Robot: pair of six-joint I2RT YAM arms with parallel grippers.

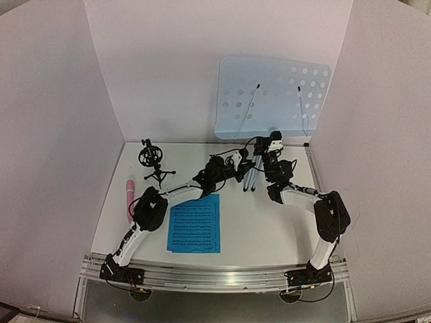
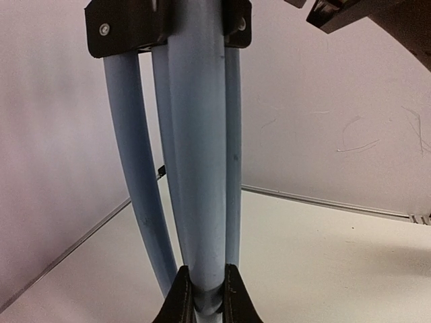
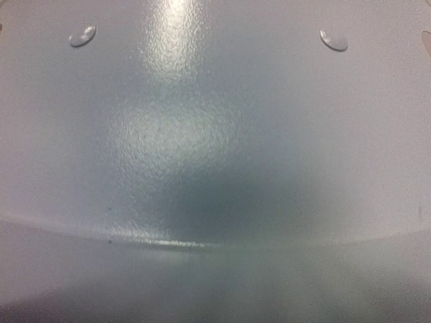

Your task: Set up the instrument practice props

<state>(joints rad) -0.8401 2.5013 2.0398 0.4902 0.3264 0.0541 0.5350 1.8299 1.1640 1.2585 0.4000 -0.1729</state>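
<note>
Nearest us, a silver metal rail (image 1: 215,276) edges the white table (image 1: 269,229). Just ahead, blue sheet-music pages (image 1: 195,225) lie flat, stacked, with the pink stick microphone (image 1: 129,198) to their left. Further in, the small black tripod mic mount (image 1: 153,161) stands upright. Mid-table, the left gripper (image 2: 205,303) is clamped tight on the folded legs of the pale-blue perforated music stand (image 1: 273,97), upright before the white back wall (image 1: 168,67). The right gripper (image 1: 271,149) is close to its panel; we cannot tell how far it's open.

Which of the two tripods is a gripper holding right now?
The music stand's silver tripod: the left gripper clamps it. The small black mic mount stands free, farther left.
</note>
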